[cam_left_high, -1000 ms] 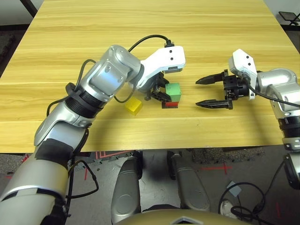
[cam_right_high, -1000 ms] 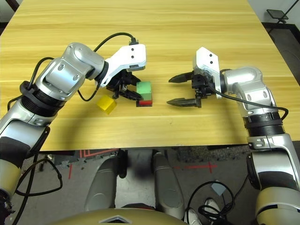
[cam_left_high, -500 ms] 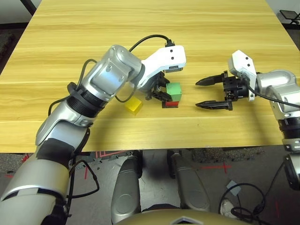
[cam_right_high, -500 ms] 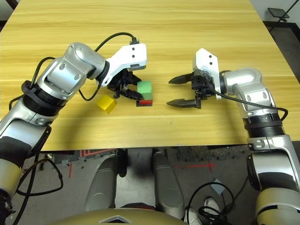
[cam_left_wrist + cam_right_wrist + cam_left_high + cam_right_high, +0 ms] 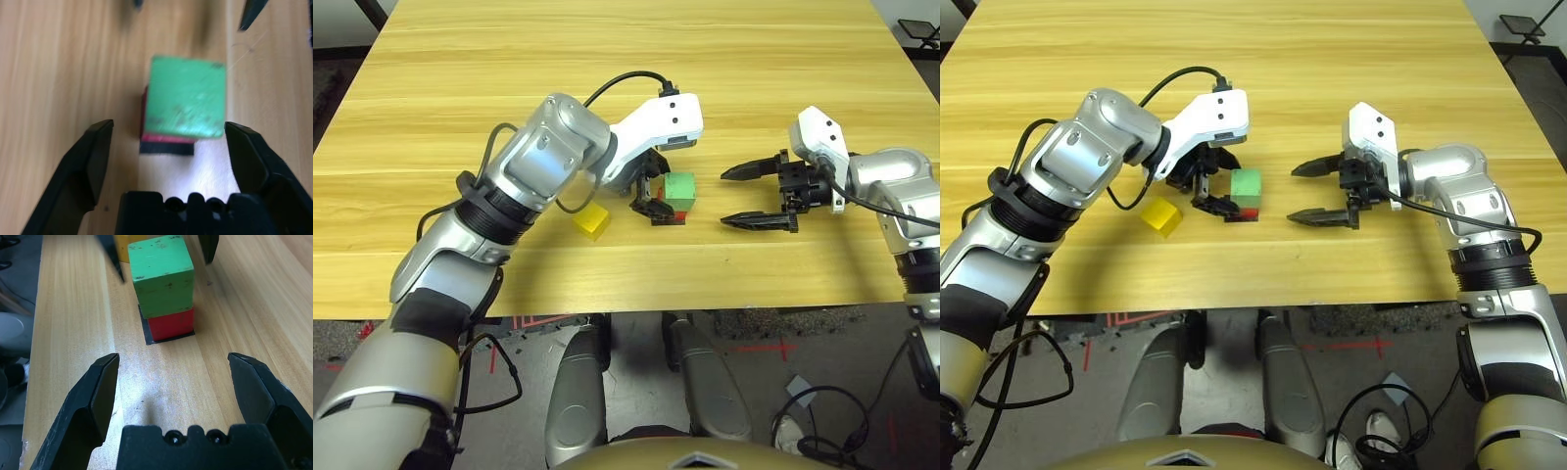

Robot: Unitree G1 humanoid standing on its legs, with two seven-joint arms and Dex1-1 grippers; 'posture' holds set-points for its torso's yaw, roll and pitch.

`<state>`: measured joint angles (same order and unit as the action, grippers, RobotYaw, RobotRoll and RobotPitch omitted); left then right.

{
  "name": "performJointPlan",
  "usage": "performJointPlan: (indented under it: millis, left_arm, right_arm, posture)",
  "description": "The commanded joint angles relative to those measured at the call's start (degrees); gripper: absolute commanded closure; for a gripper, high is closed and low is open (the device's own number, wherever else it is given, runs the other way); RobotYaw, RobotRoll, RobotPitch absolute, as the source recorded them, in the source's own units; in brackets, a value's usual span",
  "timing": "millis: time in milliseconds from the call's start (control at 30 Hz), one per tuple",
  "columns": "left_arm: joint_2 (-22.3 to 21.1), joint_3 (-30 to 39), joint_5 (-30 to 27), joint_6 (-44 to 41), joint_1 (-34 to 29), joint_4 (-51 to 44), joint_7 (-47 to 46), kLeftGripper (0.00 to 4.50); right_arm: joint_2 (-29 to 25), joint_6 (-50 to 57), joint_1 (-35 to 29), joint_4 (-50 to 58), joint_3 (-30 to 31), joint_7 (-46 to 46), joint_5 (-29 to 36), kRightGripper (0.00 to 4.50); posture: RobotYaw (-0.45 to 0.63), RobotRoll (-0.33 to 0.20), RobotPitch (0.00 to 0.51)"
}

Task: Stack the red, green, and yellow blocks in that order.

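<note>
Right wrist view: a small matte bright red cube [image 5: 171, 326] rests on a flat black square patch [image 5: 147, 332] that lies on the light wood-grain table [image 5: 146, 399], and a small matte muted green cube [image 5: 164, 293] sits directly on top of the red cube, touching it. The patch shows as a dark border along the edges of the red cube's base. A third small matte cube, bright yellow [image 5: 591, 221], lies on the table near the red cube, to its left as the robot sees it, apart from both it and the patch.

Counted up, there are three cubes, one of each colour: two in the stack and one on its own. There is one black patch, carrying the two stacked cubes, and there are two grippers.

The left gripper [image 5: 169, 123] is at the red cube's left, beside the stack; its two black fingers stand open, spread wide apart, with the green cube ungripped. The right gripper [image 5: 173, 355] is to the red cube's right, well apart from the stack, its two black fingers also open, with bare table between them and nothing held.
</note>
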<state>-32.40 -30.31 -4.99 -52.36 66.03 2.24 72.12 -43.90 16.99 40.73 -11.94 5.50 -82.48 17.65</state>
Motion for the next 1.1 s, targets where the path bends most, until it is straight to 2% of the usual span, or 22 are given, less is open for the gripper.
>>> performJointPlan:
  millis: [33,300,400,533,833,1100]
  left_arm:
    - [-3.24,3.24,-2.15,-3.60,1.47,-2.60,0.97,0.02]
    - [-11.47,15.07,-6.56,-17.76,0.74,-8.96,-5.46,0.02]
    - [-15.50,18.81,-9.07,-25.99,-3.49,-16.91,-8.65,0.02]
    - [-18.03,21.17,-12.54,-38.46,-7.70,-26.83,-13.71,0.02]
    - [-12.58,26.85,-19.90,-40.14,-18.62,-34.11,-29.49,0.02]
    - [-9.62,25.56,-28.02,-40.14,-22.15,-35.17,-38.86,0.02]
  right_arm:
    - [-0.66,-0.73,0.88,-0.48,0.17,-2.30,0.58,0.00]
    - [-1.07,1.28,4.49,-0.03,0.53,-5.69,1.35,0.00]
    - [-1.26,2.38,5.74,0.53,0.86,-6.39,1.45,0.00]
    - [-1.37,3.30,7.48,0.63,1.41,-7.70,1.37,0.00]
    - [-0.19,2.88,8.76,-0.50,2.44,-8.08,0.77,0.00]
    - [-0.01,3.59,9.27,-0.19,2.97,-8.03,0.92,0.00]
  posture:
    - [-0.08,-0.052,0.276]
    - [-0.01,-0.063,0.250]
    - [0.01,-0.068,0.247]
    - [0.04,-0.074,0.250]
    - [0.04,-0.083,0.264]
    - [0.03,-0.092,0.278]
